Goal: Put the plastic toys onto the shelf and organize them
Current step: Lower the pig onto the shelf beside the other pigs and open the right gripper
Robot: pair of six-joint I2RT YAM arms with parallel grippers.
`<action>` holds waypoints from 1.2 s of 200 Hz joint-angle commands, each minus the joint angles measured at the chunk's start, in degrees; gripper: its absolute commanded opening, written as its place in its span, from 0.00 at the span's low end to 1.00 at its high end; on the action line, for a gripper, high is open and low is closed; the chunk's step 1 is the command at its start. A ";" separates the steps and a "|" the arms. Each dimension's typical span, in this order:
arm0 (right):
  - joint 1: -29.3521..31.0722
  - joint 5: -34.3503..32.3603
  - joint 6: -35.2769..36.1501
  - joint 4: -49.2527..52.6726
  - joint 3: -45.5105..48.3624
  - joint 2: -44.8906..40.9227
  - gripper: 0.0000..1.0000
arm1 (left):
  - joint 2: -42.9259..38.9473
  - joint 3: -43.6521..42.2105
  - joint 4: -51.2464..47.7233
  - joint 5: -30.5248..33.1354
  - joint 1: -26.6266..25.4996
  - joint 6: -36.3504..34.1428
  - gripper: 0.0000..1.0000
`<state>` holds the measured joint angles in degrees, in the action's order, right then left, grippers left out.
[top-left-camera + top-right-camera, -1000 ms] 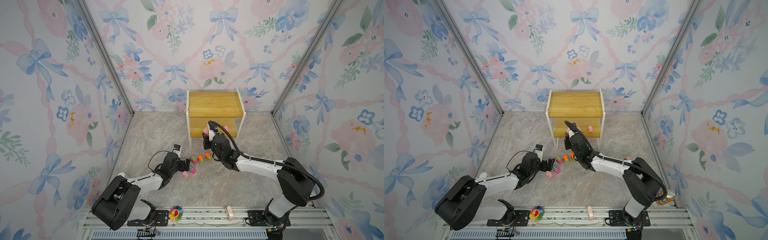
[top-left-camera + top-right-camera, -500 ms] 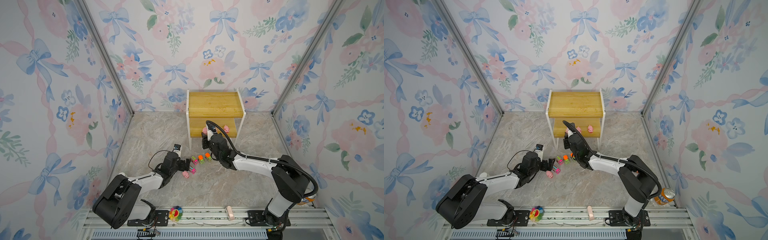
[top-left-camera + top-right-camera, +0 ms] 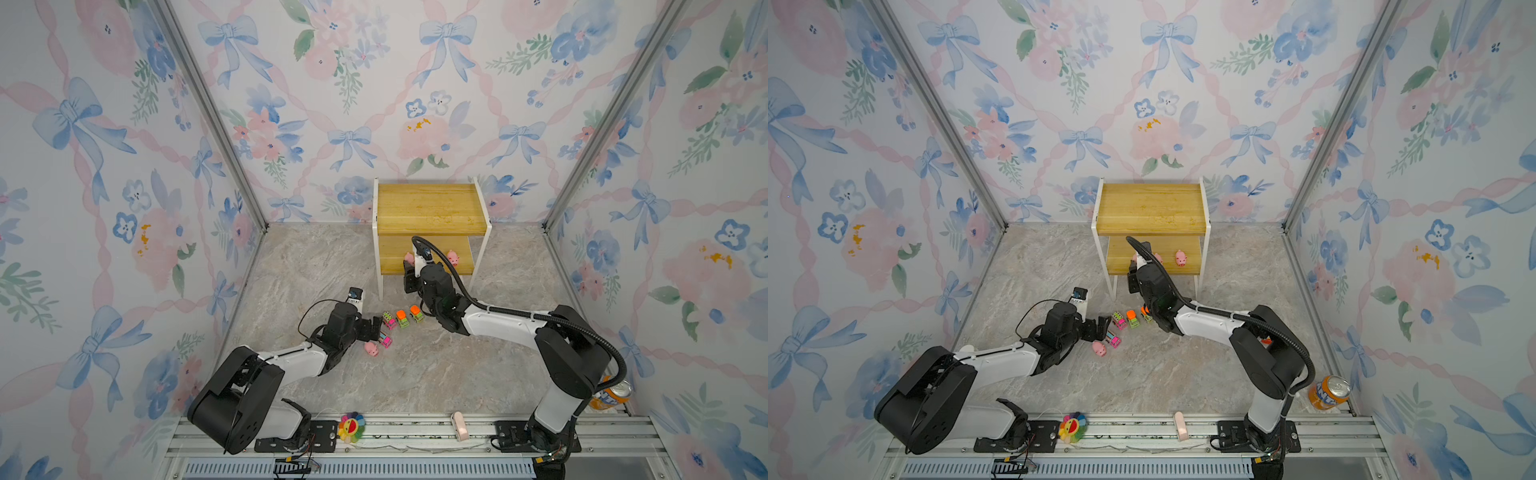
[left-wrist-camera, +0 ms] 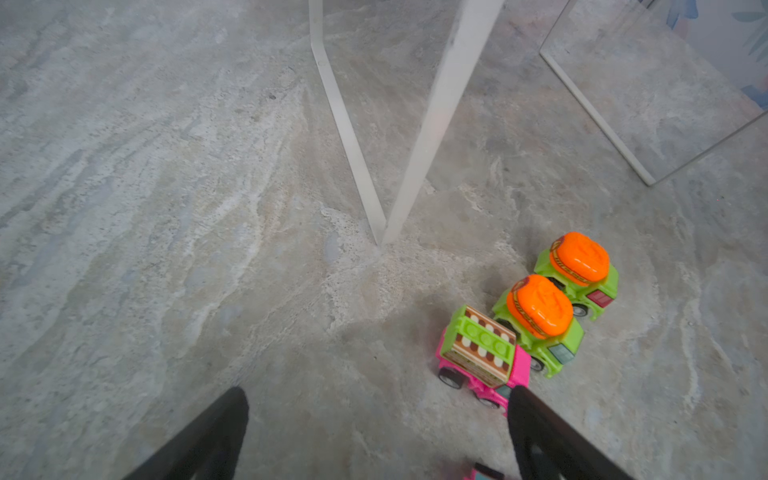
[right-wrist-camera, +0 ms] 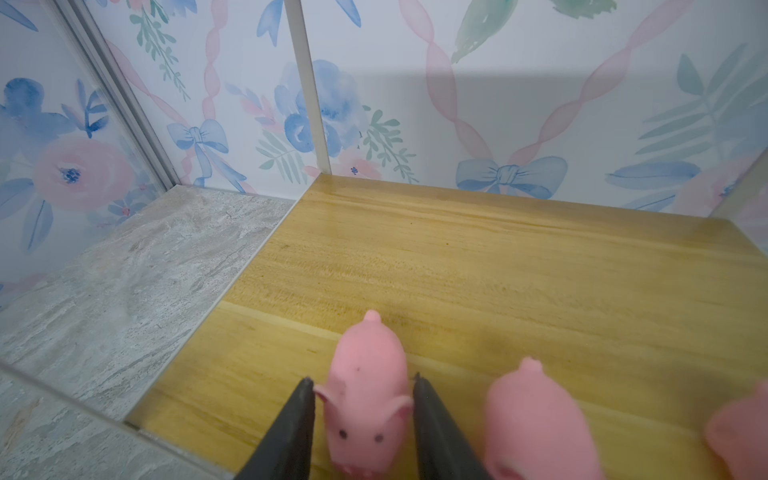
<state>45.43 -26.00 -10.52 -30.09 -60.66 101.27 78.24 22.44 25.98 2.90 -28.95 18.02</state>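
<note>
Toy pig (image 5: 368,399) on shelf (image 5: 498,266); Fanta can (image 3: 1329,394)

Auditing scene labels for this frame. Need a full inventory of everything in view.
shelf: 1, yellowish wooden boards and white frame, against the back wall
shelf pigs: 3, pink, lower board
floor pig: 1, pink, floor near the left gripper
green trucks: 2, green with orange tops, side by side on the floor before the shelf
pink trucks: 2, pink with striped tops, one beside the green trucks, one by the floor pig
flower toy: 1, rainbow, front rail
pale block: 1, pinkish, front rail
soda can: 1, orange, front right corner
left gripper: open, empty
right gripper: flanks one shelf pig, grip unclear
</note>
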 commanded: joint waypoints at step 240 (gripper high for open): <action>2.82 -4.03 4.19 -0.16 -0.21 -2.98 0.66 | 0.33 0.94 -1.10 -0.55 0.38 -1.37 0.98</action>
<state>47.09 -28.77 -8.16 -30.20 -61.36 101.67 78.24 22.74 25.98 2.90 -28.86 18.00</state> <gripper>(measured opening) 0.653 0.979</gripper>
